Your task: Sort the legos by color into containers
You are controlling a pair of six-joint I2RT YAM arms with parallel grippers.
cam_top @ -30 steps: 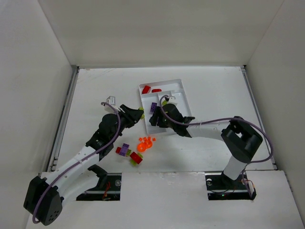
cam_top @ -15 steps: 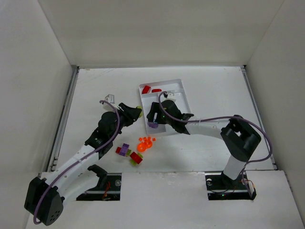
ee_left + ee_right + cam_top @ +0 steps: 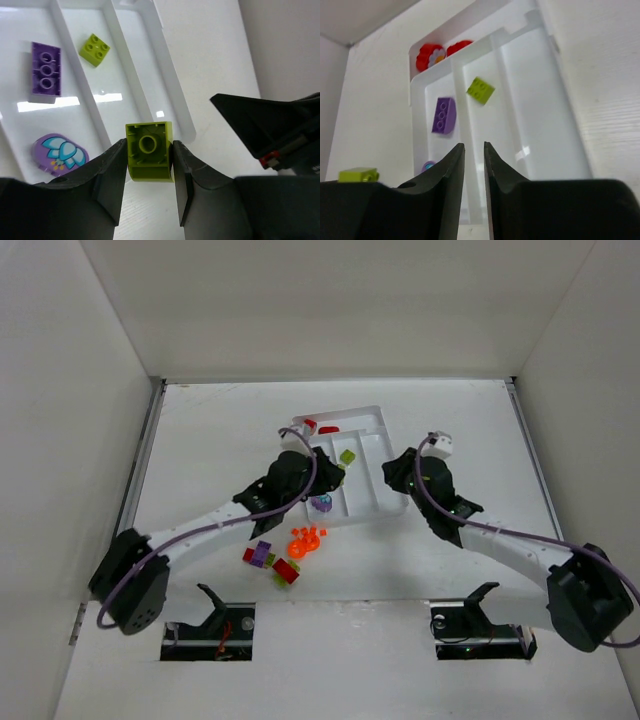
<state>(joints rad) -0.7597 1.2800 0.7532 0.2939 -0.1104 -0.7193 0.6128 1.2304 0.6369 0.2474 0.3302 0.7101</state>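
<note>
Brick (image 3: pixel 149 156), lime green, hollow underside showing, pinched between left fingers (image 3: pixel 111 172).
</note>
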